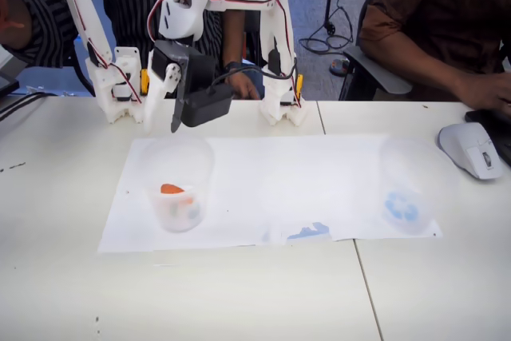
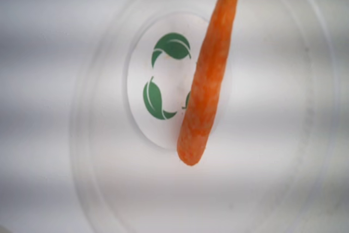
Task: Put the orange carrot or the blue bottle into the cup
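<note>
One orange carrot (image 2: 208,80) is what you have to look at: short, bright orange, tapered, its surface faintly mottled in the wrist view. It lies inside the cup (image 1: 177,185), leaning across the round base, over part of a green leaf mark there. In the fixed view the cup stands upright on the white paper sheet (image 1: 263,189), toward the sheet's left end, with the carrot's orange showing through its clear wall.

Your fingers (image 1: 170,95) hang above and just behind the cup, apart from its rim; they look spread with nothing between them. A second clear cup (image 1: 406,189), marked with a blue symbol, stands well apart at the sheet's right end, with bare paper between the two. The counter (image 1: 239,293) lies open in front. A computer mouse (image 1: 471,149) rests at the right edge.
</note>
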Robot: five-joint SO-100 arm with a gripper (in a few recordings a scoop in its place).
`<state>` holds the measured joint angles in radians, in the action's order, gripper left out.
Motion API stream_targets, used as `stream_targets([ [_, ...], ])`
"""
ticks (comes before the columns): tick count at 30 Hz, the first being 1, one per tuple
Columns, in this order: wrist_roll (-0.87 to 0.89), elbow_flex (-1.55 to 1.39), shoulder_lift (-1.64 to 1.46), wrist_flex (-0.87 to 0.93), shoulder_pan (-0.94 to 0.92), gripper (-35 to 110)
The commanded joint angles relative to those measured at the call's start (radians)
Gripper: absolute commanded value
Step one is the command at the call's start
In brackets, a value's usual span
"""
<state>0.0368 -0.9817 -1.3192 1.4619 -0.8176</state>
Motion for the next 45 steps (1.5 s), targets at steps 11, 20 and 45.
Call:
stream_targets([
  [11,-0.002,0.097,-0.156,0.003,0.005,12],
  [20,-0.002,0.095,-0.258,0.006,0.074,12],
  [45,-0.002,0.095,-0.298,0.005,0.137,12],
])
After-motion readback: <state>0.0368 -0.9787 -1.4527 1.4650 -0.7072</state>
